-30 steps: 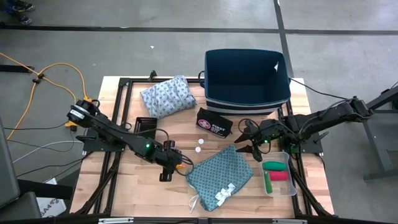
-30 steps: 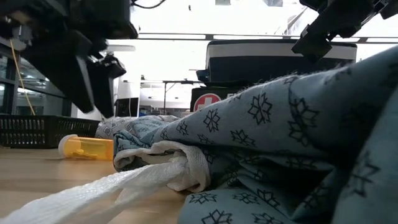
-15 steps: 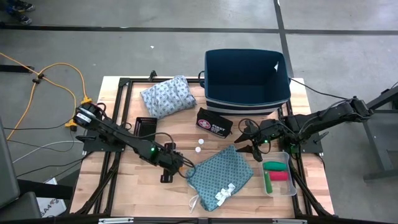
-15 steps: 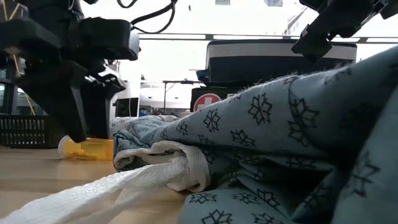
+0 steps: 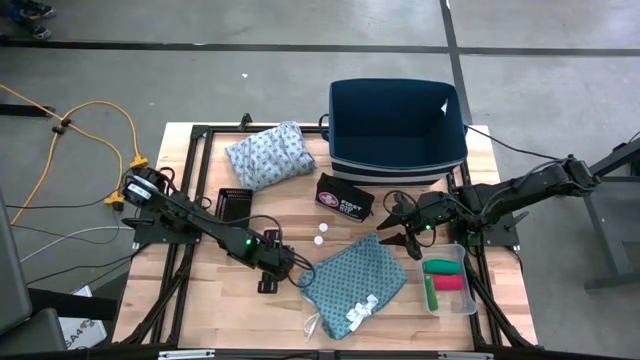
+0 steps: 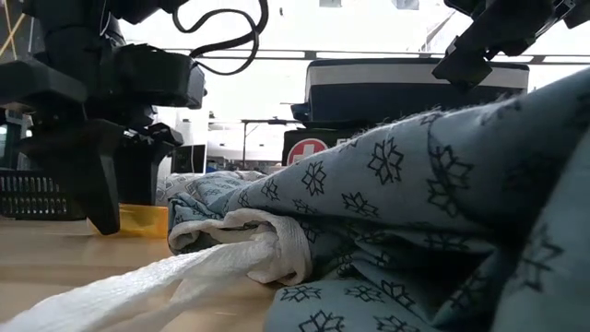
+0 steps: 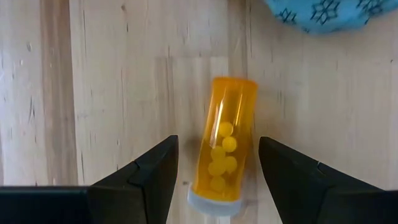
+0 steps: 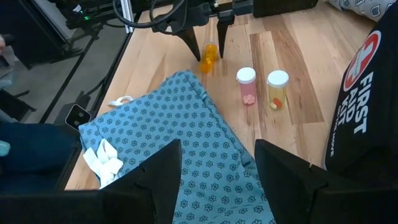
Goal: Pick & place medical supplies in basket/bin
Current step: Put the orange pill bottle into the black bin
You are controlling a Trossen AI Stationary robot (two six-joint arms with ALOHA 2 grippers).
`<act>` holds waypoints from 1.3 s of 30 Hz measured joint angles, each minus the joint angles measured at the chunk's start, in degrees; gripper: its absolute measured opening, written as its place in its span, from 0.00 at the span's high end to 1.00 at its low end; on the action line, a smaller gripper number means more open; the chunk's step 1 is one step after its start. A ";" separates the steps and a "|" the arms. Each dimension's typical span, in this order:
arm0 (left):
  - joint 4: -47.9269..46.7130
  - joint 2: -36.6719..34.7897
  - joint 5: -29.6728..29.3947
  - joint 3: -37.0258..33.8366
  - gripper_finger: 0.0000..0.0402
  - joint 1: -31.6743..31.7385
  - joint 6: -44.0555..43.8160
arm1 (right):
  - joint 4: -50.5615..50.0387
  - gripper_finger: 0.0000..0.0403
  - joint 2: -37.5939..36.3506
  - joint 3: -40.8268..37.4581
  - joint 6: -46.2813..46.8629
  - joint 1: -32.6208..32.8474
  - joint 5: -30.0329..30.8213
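Down comes the left gripper (image 7: 214,163) since a second ago, its open fingers now straddling the orange pill bottle (image 7: 223,146), which lies on its side on the wooden table (image 5: 200,290), not gripped. Biggest on the table: the dark blue bin (image 5: 397,125) at the far edge. Next, the pale blue-grey cloth (image 5: 268,154) beside it, and the teal cloth (image 5: 355,281) with white ties near the front. The first aid pouch (image 5: 344,197) sits between them. Right gripper (image 5: 400,228) hovers open, empty, over the teal cloth's corner. Red and green rolls (image 5: 443,275) rest in a clear tray.
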 joint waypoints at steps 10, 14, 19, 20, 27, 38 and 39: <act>-0.44 0.00 -0.07 0.00 0.50 0.00 0.00 | 0.00 0.52 0.00 0.00 0.02 0.00 0.02; -0.57 0.00 -0.13 0.00 0.53 0.00 0.00 | 0.00 0.52 0.00 0.00 0.00 0.00 0.00; -0.81 0.00 -0.28 0.00 0.59 0.00 0.02 | 0.00 0.52 0.00 0.00 0.01 -0.01 0.02; -0.81 0.00 -0.28 0.00 0.60 0.00 0.01 | -0.01 0.52 -0.01 0.00 0.01 -0.01 0.02; -0.99 0.00 -0.28 0.00 0.66 0.00 0.02 | -0.02 0.52 0.00 0.00 0.01 -0.01 0.01; -0.99 0.00 -0.26 0.00 0.74 0.00 0.02 | -0.02 0.52 0.00 0.00 0.01 0.00 0.01; -0.99 0.00 -0.26 0.00 0.75 0.00 0.02 | -0.02 0.52 -0.02 0.00 0.00 0.00 0.00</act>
